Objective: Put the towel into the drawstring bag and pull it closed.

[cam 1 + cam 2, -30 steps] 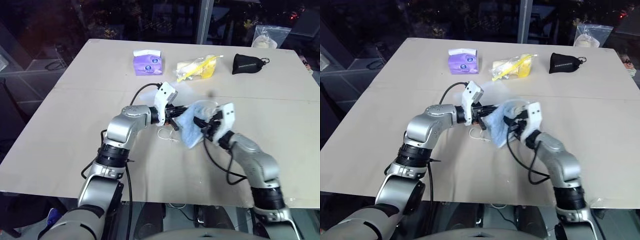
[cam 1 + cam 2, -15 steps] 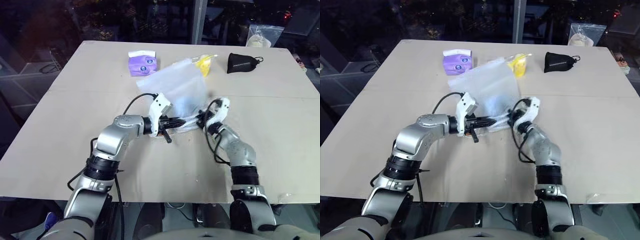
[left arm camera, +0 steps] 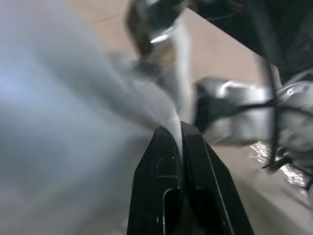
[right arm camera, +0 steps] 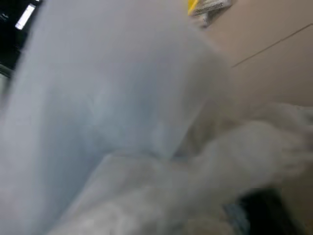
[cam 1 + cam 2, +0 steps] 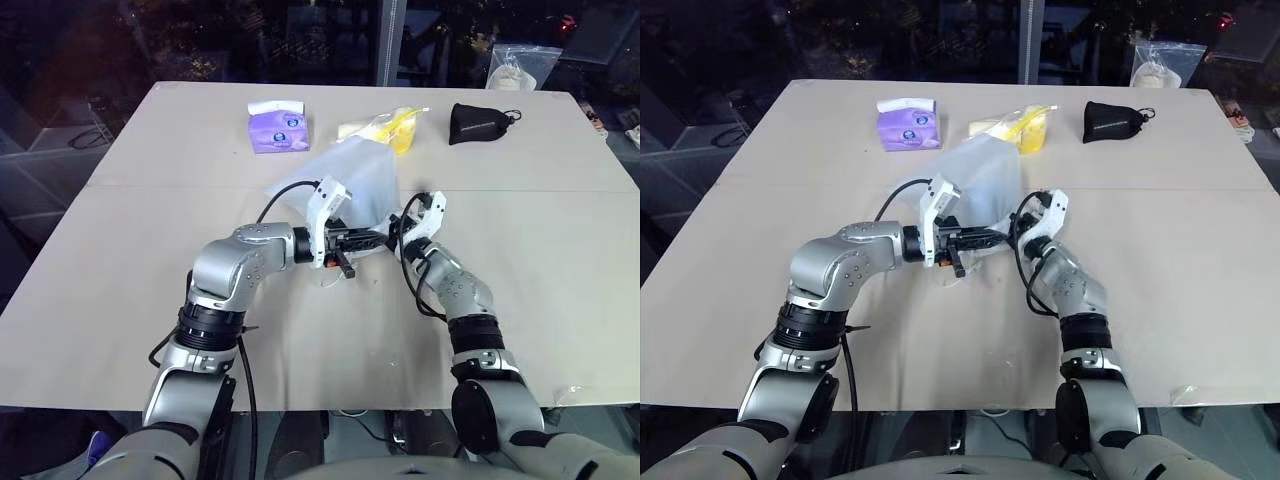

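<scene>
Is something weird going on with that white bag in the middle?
A bit. The white bag isn't lying flat: it sticks up off the table between the two arms, pinched at its lower edge by the left tool. Nothing looks spilled or torn.

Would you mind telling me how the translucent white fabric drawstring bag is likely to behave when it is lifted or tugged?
The translucent white fabric drawstring bag probably stays floppy: it drapes and creases where the left hand pinches its edge. It seems light, billowing upward from that grip. It may slip, since only a thin fold sits between the fingers.
</scene>
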Controlling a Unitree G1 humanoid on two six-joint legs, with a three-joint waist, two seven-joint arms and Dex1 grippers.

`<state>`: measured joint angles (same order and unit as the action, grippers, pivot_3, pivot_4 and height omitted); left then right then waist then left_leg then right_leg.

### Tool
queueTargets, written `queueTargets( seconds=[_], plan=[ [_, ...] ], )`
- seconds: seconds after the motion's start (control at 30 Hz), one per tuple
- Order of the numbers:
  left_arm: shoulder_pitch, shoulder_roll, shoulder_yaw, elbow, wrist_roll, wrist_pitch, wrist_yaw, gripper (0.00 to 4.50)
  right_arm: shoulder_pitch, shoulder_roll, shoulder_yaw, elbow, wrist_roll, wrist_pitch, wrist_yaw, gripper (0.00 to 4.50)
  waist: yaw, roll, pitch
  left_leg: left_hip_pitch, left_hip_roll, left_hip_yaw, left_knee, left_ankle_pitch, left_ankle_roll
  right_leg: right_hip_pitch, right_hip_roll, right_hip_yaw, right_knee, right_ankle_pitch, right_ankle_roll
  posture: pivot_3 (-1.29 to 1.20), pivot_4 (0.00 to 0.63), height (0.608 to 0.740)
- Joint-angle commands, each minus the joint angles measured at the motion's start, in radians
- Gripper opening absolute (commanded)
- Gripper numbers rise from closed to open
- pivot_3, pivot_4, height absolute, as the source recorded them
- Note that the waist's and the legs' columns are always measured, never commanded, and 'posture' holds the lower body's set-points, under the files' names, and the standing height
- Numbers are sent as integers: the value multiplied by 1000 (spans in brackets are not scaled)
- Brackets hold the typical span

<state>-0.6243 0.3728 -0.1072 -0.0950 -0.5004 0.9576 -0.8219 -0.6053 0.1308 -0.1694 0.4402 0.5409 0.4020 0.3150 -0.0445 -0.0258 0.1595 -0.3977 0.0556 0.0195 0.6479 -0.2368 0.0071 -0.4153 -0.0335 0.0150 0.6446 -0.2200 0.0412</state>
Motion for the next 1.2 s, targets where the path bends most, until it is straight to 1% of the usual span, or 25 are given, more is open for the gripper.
queueTargets(
  seconds=[0.03,0.17,0.23,0.27,0.3,0.33,0.47,0.53,0.6,0.63,0.67,0.7,0.73,0.8,0.83,0.9,1.0,1.07,1.13,1.2],
  plan=[
    [-32,-1,41,21,-16,-6,22,0,62,-32,120,-160,-92,4,18,3172,2,0,0,0,0,0,0,0,0,0,0,0,0,0,0,0,150,740],
    [-54,14,64,70,-11,-23,29,0,175,-121,175,-384,-90,107,43,3172,10,0,0,-2,0,0,0,0,0,0,-1,-1,-1,0,0,0,150,740],
    [-66,20,68,91,-9,-31,25,0,224,-172,197,-465,-91,144,64,3172,13,0,0,-3,-1,0,0,0,0,0,-1,0,-2,0,0,0,150,740],
    [-69,23,67,95,-9,-34,22,0,240,-187,210,-494,-89,158,74,3741,12,0,0,-3,-1,0,0,0,0,0,-1,0,-3,0,0,0,150,740],
    [-70,26,67,98,-10,-36,19,0,252,-196,226,-518,-105,166,62,4012,11,0,0,-3,-1,1,0,0,0,0,-1,1,-3,0,0,0,150,740],
    [-71,29,65,99,-10,-37,16,0,258,-197,237,-532,-123,175,37,4470,10,0,0,-3,-2,1,0,0,0,0,-1,1,-3,0,0,0,150,740],
    [-66,48,50,85,-8,-42,-3,0,276,-221,297,-564,-184,192,24,4470,4,0,0,-1,0,0,0,0,0,0,0,1,-1,0,0,0,150,740],
    [-61,55,46,76,-10,-40,-10,0,266,-197,294,-532,-190,179,9,4470,5,0,0,-1,0,-1,-1,0,0,0,1,0,-1,0,0,0,150,740],
    [-55,61,42,68,-14,-35,-16,0,241,-183,312,-467,-227,132,8,3949,5,0,0,-1,0,-1,-1,0,0,0,1,0,-1,0,0,0,150,740],
    [-51,66,37,61,-16,-33,-22,0,221,-176,330,-421,-255,97,15,3555,5,0,0,-1,0,-1,-1,0,0,0,1,1,-1,0,0,0,150,740],
    [-47,70,30,55,-17,-31,-29,0,192,-163,342,-358,-283,45,16,3313,4,0,0,-1,0,0,0,0,0,0,1,1,-2,0,0,0,150,740],
    [-42,74,25,50,-17,-29,-33,0,162,-145,346,-291,-305,-16,14,2902,1,0,0,-1,-1,0,0,0,0,0,0,2,-2,0,0,0,150,740],
    [-35,79,17,46,-15,-32,-37,0,128,-121,340,-212,-315,-85,22,2356,2,0,0,-1,-1,1,0,0,0,0,1,3,-2,0,0,0,150,740],
    [-15,95,-2,48,-3,-54,-55,0,68,-82,313,-65,-317,-210,50,1420,0,-1,0,0,0,1,0,0,0,0,1,3,-2,0,0,0,150,740],
    [3,109,-13,55,10,-73,-67,0,31,-51,274,15,-276,-248,91,914,0,-1,0,0,0,1,-1,0,0,0,1,3,-2,0,0,0,150,740],
    [36,135,-34,55,29,-106,-90,0,-21,-11,214,129,-209,-281,171,64,1,-1,0,1,0,1,-1,0,0,0,2,3,-1,0,0,0,150,740],
    [75,158,-41,28,9,-124,-131,0,-84,17,156,261,-165,-325,273,26,-1,-1,0,1,0,1,-1,0,0,0,2,5,-1,0,0,0,150,740],
    [101,163,-43,3,-5,-135,-157,0,-138,44,78,353,-102,-337,314,26,-1,-1,0,1,1,0,-1,0,0,0,2,4,-1,0,0,0,150,740],
    [120,157,-35,-18,-21,-131,-166,0,-190,67,-22,425,0,-304,364,26,1,-2,0,1,1,1,-1,0,0,0,2,4,-1,0,0,0,150,740],
    [127,145,-16,-36,-37,-126,-159,0,-209,73,-66,448,55,-268,411,26,2,-2,0,1,1,0,-1,0,0,1,2,3,-1,0,0,0,150,740]
  ],
)
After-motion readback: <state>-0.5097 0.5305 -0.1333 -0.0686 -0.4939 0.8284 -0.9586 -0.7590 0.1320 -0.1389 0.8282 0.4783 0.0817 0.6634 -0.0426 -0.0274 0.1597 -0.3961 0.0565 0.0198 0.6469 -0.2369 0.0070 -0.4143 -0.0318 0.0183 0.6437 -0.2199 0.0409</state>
